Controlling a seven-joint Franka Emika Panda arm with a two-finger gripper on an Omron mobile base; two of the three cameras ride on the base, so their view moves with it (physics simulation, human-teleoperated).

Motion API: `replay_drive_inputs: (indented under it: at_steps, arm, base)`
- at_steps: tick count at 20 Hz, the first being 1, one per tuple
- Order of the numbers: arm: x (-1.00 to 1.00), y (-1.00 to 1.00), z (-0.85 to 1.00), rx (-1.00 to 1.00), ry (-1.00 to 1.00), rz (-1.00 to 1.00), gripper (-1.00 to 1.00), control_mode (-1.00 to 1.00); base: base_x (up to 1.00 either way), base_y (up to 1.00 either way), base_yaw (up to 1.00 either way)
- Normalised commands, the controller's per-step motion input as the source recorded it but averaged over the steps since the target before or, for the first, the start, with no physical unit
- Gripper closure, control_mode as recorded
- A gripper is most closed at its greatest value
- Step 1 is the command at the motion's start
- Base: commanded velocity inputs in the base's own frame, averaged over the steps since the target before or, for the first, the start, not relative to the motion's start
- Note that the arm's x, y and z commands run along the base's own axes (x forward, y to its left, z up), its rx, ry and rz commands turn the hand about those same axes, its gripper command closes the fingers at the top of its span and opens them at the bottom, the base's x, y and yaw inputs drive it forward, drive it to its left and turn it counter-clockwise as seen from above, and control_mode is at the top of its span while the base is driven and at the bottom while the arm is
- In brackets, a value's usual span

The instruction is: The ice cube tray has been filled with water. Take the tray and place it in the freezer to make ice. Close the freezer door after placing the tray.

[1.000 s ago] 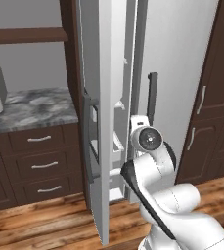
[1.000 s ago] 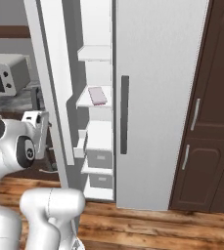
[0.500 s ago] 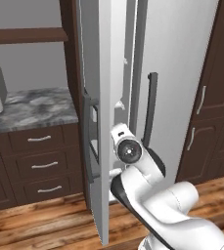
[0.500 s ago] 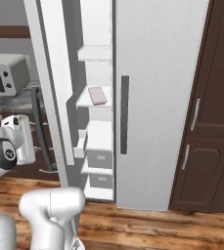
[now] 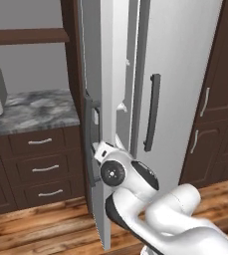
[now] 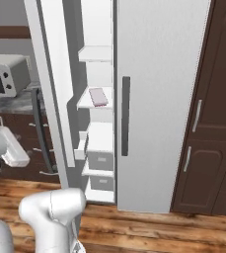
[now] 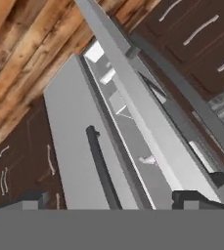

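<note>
Pale pink against white, the ice cube tray (image 6: 98,96) lies flat on a middle shelf (image 6: 85,105) inside the freezer (image 6: 97,74), above the white drawers (image 6: 101,160). You see the freezer door (image 6: 53,89) standing ajar, swung out toward you, its dark bar handle (image 5: 89,144) facing the marble worktop (image 5: 31,110). Your gripper (image 7: 111,197) sits low beside the door's outer edge, its fingers (image 7: 190,197) spread wide with nothing between them, looking along the door and the plain right fridge door (image 7: 72,146).
</note>
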Motion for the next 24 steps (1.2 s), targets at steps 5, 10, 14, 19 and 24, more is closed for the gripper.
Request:
replay_drive_inputs:
  at_steps: [5,10,14,19,24]
  arm:
    - [0.00,0.53,0.05,-0.46,0.17,0.03,-1.00,-1.00]
    - [0.02,0.75,0.00,-0.46,0.19,0.00,-1.00,-1.00]
    - [0.24,0.81,0.00,-0.45,0.21,0.00,-1.00,-1.00]
    - [0.25,0.63,0.00,-0.36,0.15,-0.07,-1.00,-1.00]
    - [0.24,0.40,-0.09,-0.18,0.04,-0.13,-1.00,-1.00]
  base:
    - [0.00,0.00,0.00]
    - [0.00,0.00,0.00]
    - [0.00,0.00,0.00]
    - [0.00,0.00,0.00]
    - [0.00,0.00,0.00]
